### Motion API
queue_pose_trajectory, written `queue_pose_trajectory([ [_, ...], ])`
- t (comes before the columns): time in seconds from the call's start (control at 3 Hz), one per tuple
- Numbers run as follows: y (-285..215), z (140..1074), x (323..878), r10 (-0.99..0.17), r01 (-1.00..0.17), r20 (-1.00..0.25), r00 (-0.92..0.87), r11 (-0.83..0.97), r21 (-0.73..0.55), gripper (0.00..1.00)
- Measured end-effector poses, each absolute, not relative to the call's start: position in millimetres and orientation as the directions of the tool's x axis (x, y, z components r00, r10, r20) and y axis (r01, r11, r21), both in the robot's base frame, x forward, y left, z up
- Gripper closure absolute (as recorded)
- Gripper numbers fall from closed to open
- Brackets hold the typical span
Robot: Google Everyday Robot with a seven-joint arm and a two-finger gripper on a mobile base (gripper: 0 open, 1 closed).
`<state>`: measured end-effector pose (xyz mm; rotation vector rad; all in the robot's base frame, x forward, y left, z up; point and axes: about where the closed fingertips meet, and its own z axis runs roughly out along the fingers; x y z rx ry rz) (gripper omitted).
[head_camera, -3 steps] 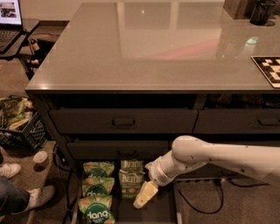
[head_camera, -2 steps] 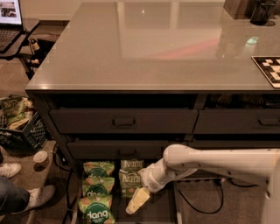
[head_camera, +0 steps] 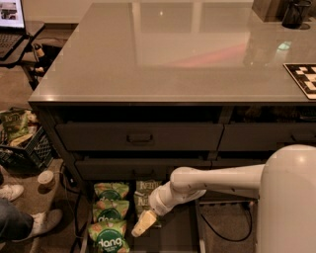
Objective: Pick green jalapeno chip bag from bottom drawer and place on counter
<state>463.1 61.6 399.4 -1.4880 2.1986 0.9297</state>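
We show the pale yellow-tipped gripper [head_camera: 143, 224], on the end of a white jointed robot arm [head_camera: 212, 180], lowered into the wide, shallow dark grey-brown bottom drawer [head_camera: 177, 234], which stands pulled out. The claw holds nothing, but we cannot tell whether it is wide, narrow or closed.

The small dark olive-green jalapeno chip bag [head_camera: 146, 189] with pale lettering lies flat near the middle of the drawer, toward its back. The gripper sits just in front of it. We cannot tell whether the two touch.

In the drawer's left part, three brighter green snack bags with white "dang" lettering [head_camera: 109, 212] lie in a row from back to front. The drawer's right part shows a bare dark floor.

Above the drawer are two closed dark drawer fronts with bar handles [head_camera: 140, 137]. Above these lies the large glossy grey rectangular counter [head_camera: 173, 54], which carries a black-and-white chequered board [head_camera: 302, 79] at its right edge and a dark cup [head_camera: 295, 12] at its far edge.

On the floor left of the drawer, we note a pale paper cup [head_camera: 45, 178], a black plastic crate [head_camera: 27, 150] and a person's white shoes [head_camera: 42, 222].
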Motion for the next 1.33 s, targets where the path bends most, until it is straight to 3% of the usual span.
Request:
queue_pose_trajectory([
  [1.33, 71.8, 328.8, 546.5, -0.670, -0.920, -0.662, -0.336, 0.385, 0.077, 0.00],
])
